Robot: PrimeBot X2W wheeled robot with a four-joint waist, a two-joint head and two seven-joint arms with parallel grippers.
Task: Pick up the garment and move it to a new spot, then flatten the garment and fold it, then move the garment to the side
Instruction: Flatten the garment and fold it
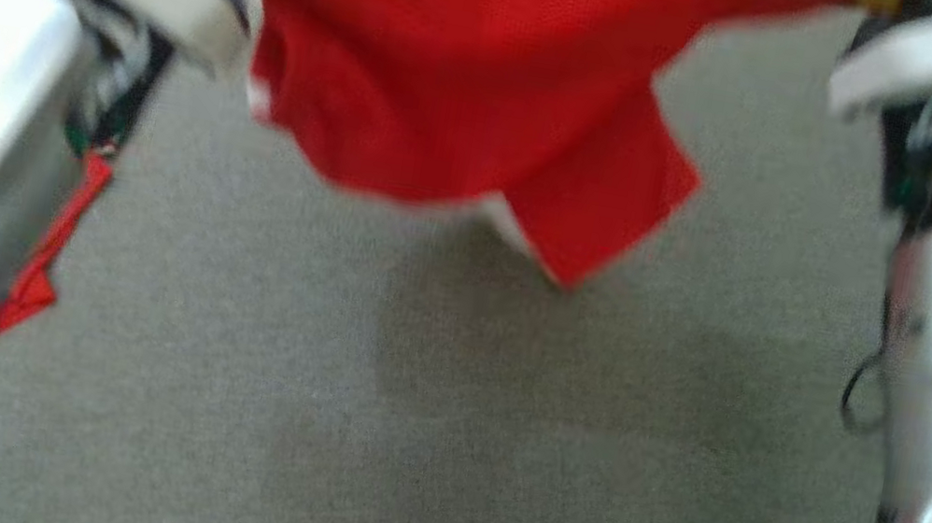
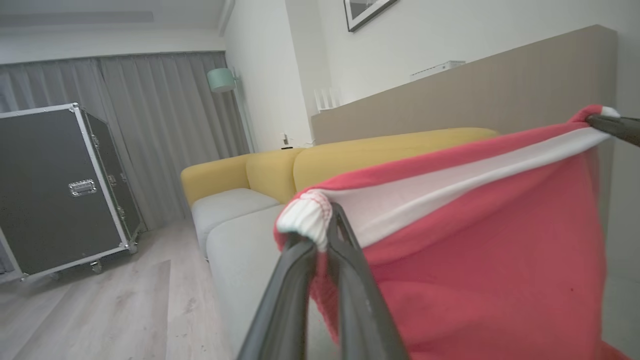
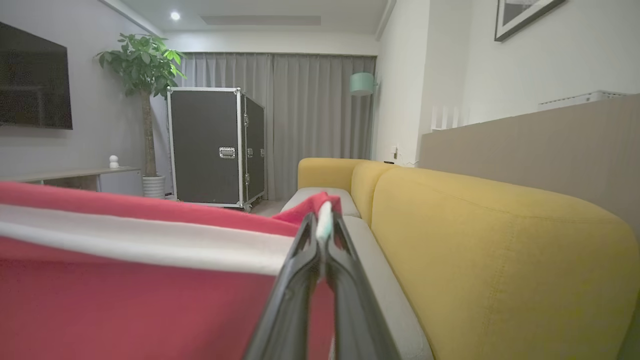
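The red garment [image 1: 461, 62] hangs stretched in the air between both arms above a grey surface [image 1: 398, 440], with one lower corner dangling free. The left pincer [image 2: 322, 230] is pinching a bunched, white-edged corner of it. The right pincer [image 3: 324, 225] is pressed together on the opposite corner, and a white band runs taut between the two. Just beside the cloth stands a sofa [image 3: 500, 240] with a yellow back and a grey seat. Well apart, a black wheeled case [image 3: 215, 145] stands before grey curtains [image 3: 310, 115], with a potted plant [image 3: 142, 65] beside it and a mint lamp [image 3: 362, 82] near the wall.
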